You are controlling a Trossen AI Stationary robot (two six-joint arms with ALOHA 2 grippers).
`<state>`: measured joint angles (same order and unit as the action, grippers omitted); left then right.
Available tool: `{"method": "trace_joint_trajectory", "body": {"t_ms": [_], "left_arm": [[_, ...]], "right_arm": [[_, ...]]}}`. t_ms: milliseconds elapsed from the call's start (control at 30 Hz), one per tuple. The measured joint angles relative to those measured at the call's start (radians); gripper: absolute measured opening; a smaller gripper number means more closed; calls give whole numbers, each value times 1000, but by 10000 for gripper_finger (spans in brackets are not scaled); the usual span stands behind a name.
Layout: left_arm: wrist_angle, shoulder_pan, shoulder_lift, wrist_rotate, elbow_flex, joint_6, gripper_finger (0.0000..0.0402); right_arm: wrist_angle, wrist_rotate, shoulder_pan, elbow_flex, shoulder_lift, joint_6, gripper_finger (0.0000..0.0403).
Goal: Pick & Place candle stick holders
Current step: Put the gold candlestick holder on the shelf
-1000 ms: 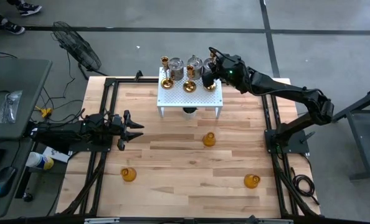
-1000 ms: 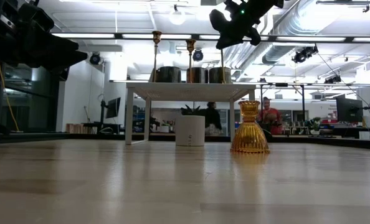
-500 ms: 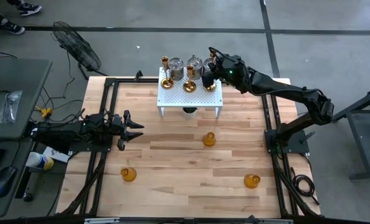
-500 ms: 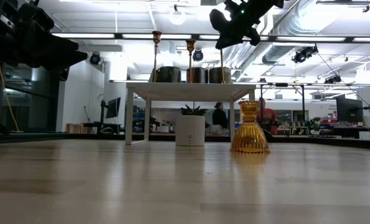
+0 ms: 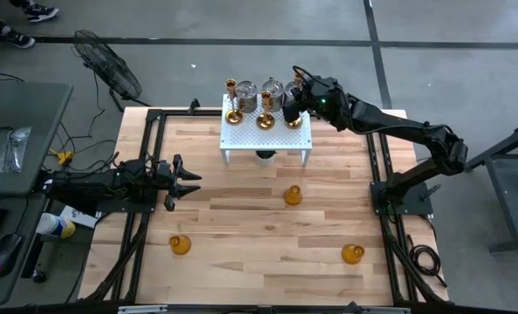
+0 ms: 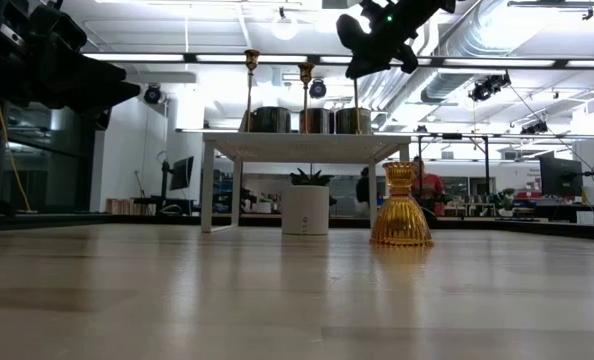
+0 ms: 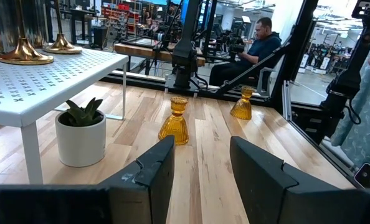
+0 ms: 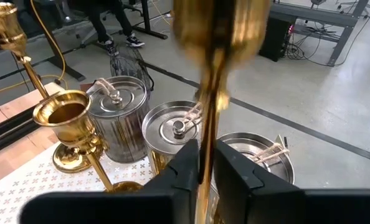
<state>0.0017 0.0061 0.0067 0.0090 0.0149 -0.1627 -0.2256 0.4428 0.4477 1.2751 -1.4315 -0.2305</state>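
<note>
My right gripper [image 8: 202, 163] is clenched on a brass candlestick [image 8: 217, 56] over the rack's [image 5: 241, 133] three-o'clock end, keeping it upright for placing, while my left gripper [image 5: 187, 180] waits with fingers apart at nine o'clock.

the brass candlestick [image 8: 217, 74] in my right claw [image 8: 200, 168] is blurred up close, its base hidden below my fingers [image 8: 185, 171]. from above, my claw covers it on the white rack [image 5: 241, 137]. the 3rd tin [image 8: 253, 155] is cut off.

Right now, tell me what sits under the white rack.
Under the white rack sits a small plant in a white pot. From above, the rack top covers only part of it.
</note>
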Motion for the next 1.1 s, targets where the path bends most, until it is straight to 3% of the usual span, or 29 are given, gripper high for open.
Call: {"method": "trace_joint_trajectory", "body": {"t_ms": [233,433,1100], "left_arm": [[0,0,0,0,0,0,152],[0,0,0,0,0,0,152],[0,0,0,0,0,0,152]], "right_arm": [[0,0,0,0,0,0,108],[-1,0,0,0,0,0,138],[5,-18,0,0,1,0,148]]}}
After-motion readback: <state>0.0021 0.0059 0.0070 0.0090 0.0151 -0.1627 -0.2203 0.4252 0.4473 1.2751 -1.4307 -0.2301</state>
